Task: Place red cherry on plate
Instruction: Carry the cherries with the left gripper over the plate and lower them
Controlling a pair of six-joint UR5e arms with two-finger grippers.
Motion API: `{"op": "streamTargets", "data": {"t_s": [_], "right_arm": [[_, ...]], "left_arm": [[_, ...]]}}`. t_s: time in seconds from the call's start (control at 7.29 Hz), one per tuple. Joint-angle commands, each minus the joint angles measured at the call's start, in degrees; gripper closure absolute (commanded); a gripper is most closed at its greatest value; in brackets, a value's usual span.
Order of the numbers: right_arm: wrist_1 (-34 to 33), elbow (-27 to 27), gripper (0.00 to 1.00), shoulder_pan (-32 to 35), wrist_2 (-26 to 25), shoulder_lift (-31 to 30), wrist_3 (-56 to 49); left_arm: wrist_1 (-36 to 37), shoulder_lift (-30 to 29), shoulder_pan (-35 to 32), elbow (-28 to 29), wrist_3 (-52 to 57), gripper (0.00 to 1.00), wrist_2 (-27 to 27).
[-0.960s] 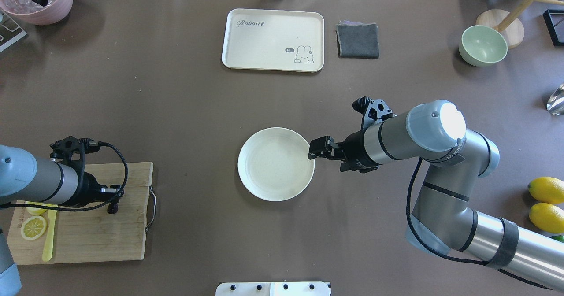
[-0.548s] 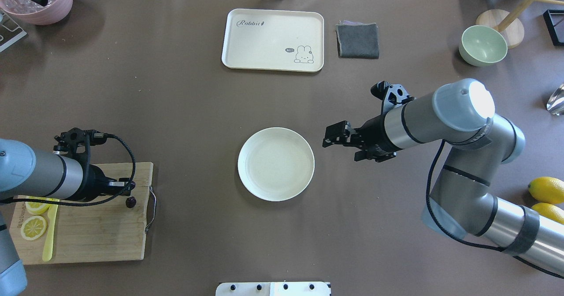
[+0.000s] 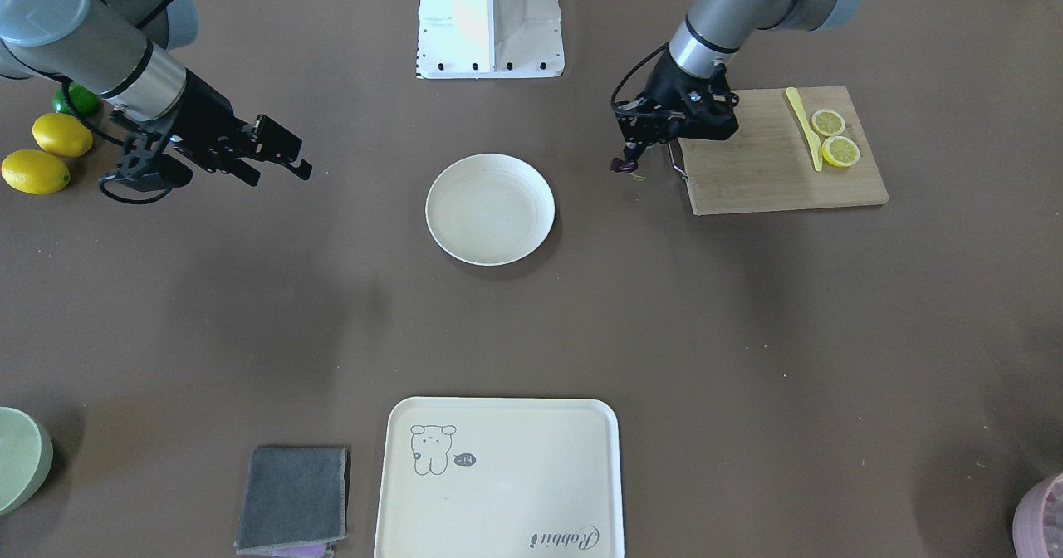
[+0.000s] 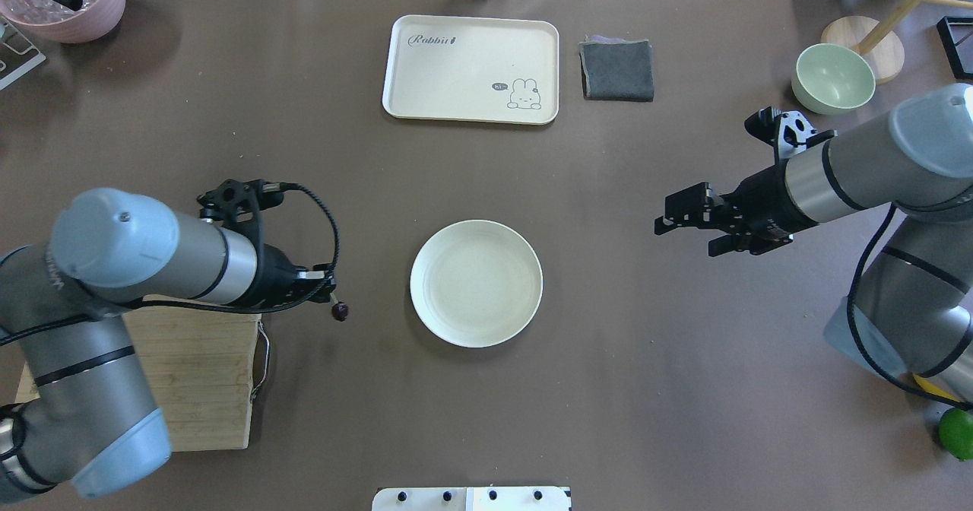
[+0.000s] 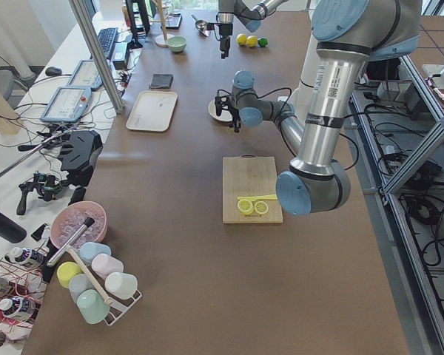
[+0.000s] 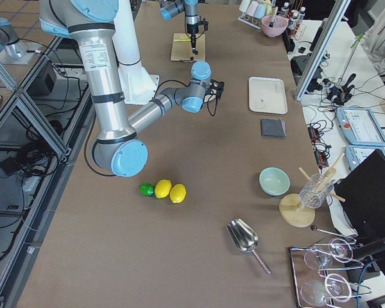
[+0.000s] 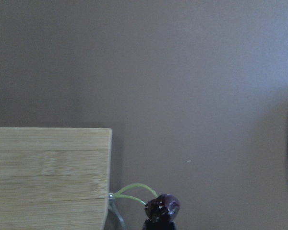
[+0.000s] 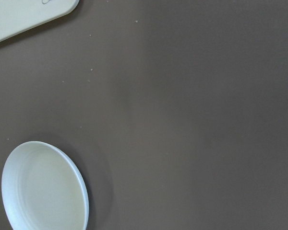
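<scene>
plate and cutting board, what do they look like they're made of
Plate: matte cream, no sharp glare, likely melamine or bamboo-fibre plastic; ceramic not ruled out. Cutting board: pale unvarnished wood, probably bamboo, by its straight strip grain.

Left pincer [image 4: 334, 303] clenched, right pincer [image 4: 663, 220] spread

Bamboo cutting board [image 3: 781, 163] bears two lemon slices [image 3: 840, 151] and yellow knife [image 3: 804, 126]; cream tray [image 4: 471, 55] beside folded grey cloth [image 4: 617, 70].

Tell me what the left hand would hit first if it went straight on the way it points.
The plate: the left hand, shut on the cherry, points toward its near rim. Height is unclear, so it might pass just over the rim.
</scene>
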Motion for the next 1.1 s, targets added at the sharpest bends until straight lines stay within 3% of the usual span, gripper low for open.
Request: {"op": "streamTargets", "data": {"t_s": [0.0, 0.41, 0.55, 0.69, 0.96], "right_arm": [[0.00, 0.00, 0.00, 3.81, 2.58, -3.07, -4.84], [0.18, 0.00, 0.00, 7.51, 4.61, -8.26, -13.36], [0.26, 0.08, 0.00, 8.12, 4.61, -8.53, -14.25], [0.27, -0.09, 0.00, 8.74, 5.04, -8.19, -14.61], [0.18, -0.61, 0.00, 11.28, 5.23, -8.53, -19.25]], "left_arm": [[4.91, -11.08, 2.80, 3.98, -6.01, 1.00, 2.83], [4.74, -16.27, 5.45, 8.11, -6.74, 1.00, 6.37], [4.65, -16.72, 5.46, 8.13, -7.00, 0.25, 6.72], [4.65, -18.03, 5.46, 7.95, -7.09, 0.03, 12.20], [5.18, -15.52, 4.15, 5.14, -7.00, 0.03, 13.31]]}}
